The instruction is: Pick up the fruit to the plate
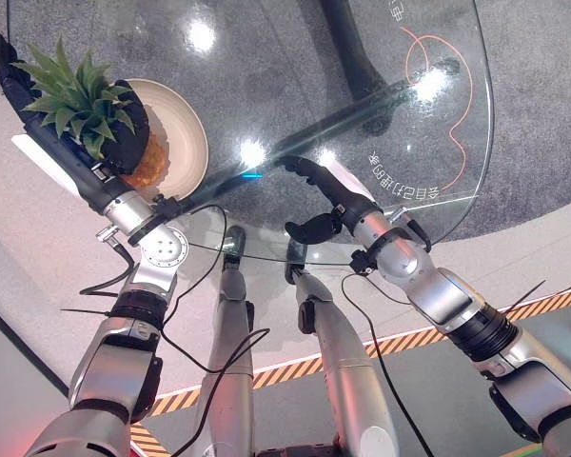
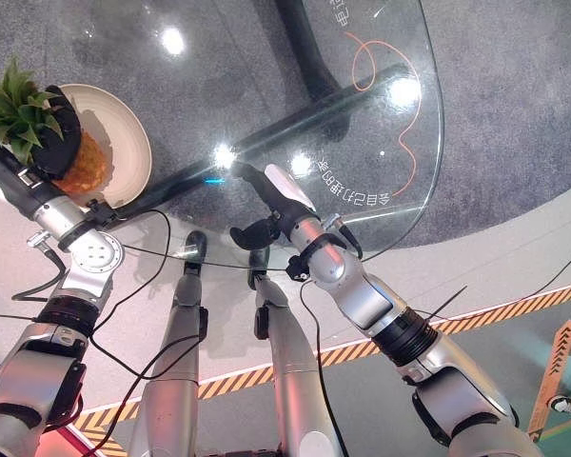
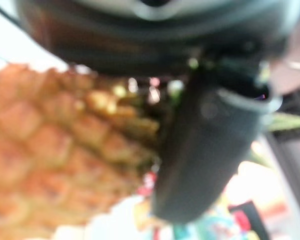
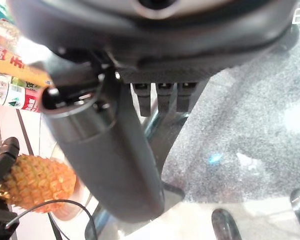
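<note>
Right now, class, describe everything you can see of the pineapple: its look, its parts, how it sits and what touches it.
The pineapple has an orange-yellow, scaly, diamond-patterned skin and a crown of stiff, spiky green leaves. It looks whole and unpeeled. The left hand grips it, dark fingers wrapped round its upper body just below the crown, hiding much of the fruit. It is held above the cream-coloured plate near the left edge of the round glass table. Whether its base touches the plate cannot be told.

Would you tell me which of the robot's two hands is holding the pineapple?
The left hand is holding it, its fingers wrapped around the pineapple over the plate; the right hand hangs empty, its fingers open.
</note>
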You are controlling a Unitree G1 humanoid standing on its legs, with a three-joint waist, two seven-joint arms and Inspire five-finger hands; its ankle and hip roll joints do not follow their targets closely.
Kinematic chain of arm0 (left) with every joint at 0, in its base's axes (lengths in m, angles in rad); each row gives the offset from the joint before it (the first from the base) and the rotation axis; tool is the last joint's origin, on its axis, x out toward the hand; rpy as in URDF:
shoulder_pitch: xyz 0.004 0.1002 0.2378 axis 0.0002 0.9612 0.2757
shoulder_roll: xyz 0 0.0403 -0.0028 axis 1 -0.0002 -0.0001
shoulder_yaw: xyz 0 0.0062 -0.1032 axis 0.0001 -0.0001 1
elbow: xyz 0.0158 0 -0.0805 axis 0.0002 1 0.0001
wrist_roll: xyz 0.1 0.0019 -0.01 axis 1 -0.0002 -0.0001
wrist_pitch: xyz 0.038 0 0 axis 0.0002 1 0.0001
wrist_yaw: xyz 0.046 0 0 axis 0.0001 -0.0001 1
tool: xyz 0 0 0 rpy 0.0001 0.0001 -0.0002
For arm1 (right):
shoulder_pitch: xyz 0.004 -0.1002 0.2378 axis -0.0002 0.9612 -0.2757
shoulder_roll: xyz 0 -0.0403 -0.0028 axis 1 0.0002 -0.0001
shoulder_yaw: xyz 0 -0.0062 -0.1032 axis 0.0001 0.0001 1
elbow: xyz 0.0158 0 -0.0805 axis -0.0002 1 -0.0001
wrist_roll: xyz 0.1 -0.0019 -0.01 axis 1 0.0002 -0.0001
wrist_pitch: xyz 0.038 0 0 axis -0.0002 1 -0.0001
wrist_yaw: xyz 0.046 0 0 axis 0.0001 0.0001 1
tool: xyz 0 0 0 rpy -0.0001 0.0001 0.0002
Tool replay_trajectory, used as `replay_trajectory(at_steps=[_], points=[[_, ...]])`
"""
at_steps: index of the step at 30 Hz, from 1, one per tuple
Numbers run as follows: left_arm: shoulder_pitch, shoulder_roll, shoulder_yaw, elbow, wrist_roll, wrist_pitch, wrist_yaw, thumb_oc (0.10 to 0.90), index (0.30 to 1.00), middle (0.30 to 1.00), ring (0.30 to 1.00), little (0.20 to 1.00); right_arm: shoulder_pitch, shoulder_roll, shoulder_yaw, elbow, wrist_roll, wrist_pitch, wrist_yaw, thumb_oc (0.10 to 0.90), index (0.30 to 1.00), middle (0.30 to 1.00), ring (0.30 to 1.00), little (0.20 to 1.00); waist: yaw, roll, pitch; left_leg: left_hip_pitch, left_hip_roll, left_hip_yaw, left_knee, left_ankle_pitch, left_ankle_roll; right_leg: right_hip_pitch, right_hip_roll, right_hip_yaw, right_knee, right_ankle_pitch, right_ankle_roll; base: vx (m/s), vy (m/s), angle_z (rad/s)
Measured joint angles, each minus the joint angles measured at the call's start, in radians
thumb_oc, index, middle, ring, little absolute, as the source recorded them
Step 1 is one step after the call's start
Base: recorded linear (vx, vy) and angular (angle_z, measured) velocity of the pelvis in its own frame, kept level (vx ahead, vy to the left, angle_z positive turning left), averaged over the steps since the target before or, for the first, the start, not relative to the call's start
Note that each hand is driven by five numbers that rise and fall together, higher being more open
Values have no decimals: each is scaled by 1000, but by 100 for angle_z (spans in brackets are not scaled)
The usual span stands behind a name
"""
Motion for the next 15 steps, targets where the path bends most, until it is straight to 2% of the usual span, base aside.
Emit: replay_trajectory(at_steps=[7, 15], points=[[8, -1, -4, 0, -2, 0, -9, 800, 900, 900, 900, 900, -1, 1, 5, 6, 0, -1, 0, 800, 900, 900, 900, 900, 4, 0, 0, 6, 1, 0, -3, 2, -3, 3, 1, 1, 1, 3, -5, -6, -16, 0], [46, -2, -26, 0, -74, 2, -100, 800, 900, 900, 900, 900, -3, 12, 13, 23, 0, -3, 0, 800, 900, 900, 900, 900, 19, 0, 0, 47, 4, 1, -29, 7, -9, 32, 3, 1, -2, 2, -3, -12, -40, 0]])
